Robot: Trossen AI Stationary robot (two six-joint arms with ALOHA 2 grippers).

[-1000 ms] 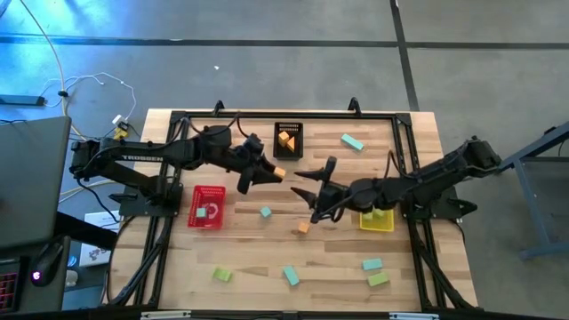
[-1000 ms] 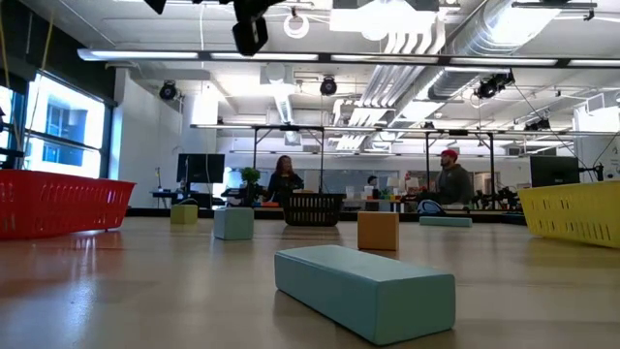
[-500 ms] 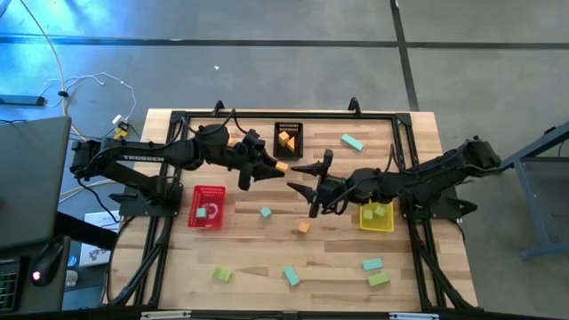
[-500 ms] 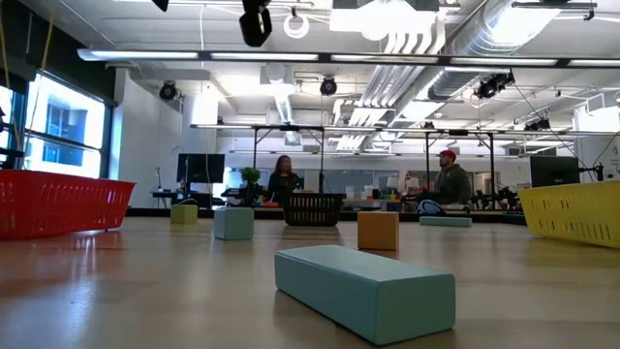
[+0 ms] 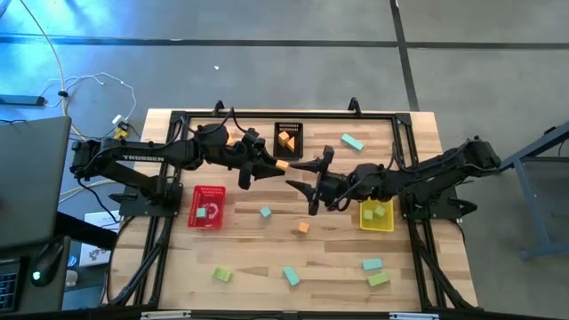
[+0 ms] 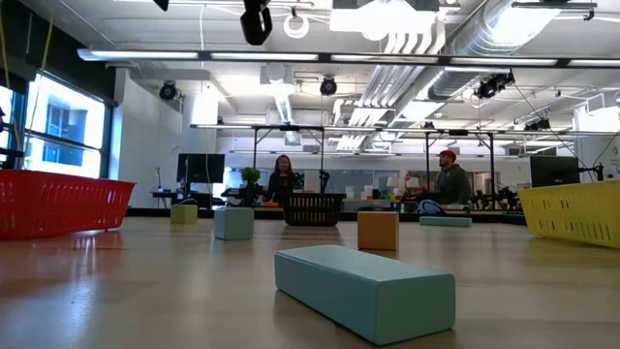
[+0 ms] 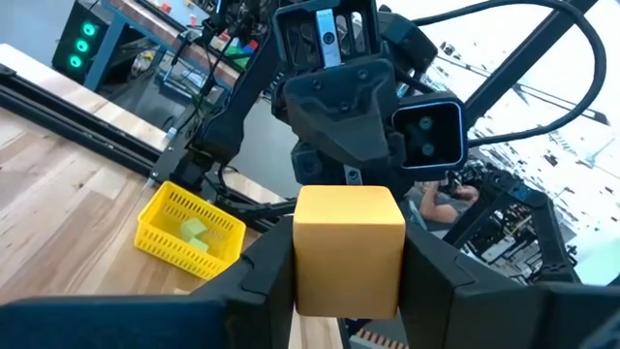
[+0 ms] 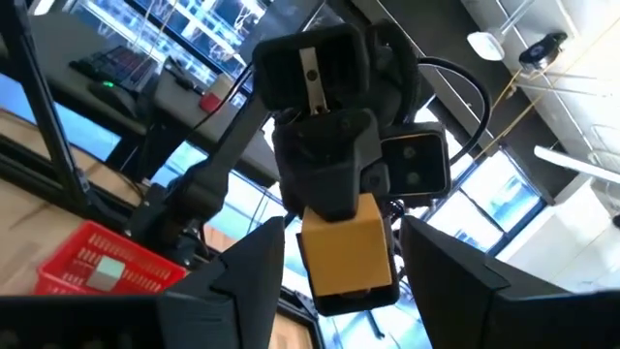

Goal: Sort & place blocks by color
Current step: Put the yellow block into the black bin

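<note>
Left gripper point(image 5: 278, 167) clamped on orange cube point(image 7: 348, 249) above the surface point(image 5: 267, 258); right gripper point(image 5: 313, 183) faced it, fingers apart, empty.

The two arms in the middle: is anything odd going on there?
Yes: the left tool holds an orange cube in mid-air, facing the open right tool, instead of over the black basket. It looks like a handover.

Above the worktop's middle, the left gripper point(image 5: 283, 167), clamped on an orange cube point(image 5: 280, 165), now sits slightly higher than a second ago. The right gripper point(image 5: 313, 187), fingers spread, has risen slightly, facing that cube.
</note>
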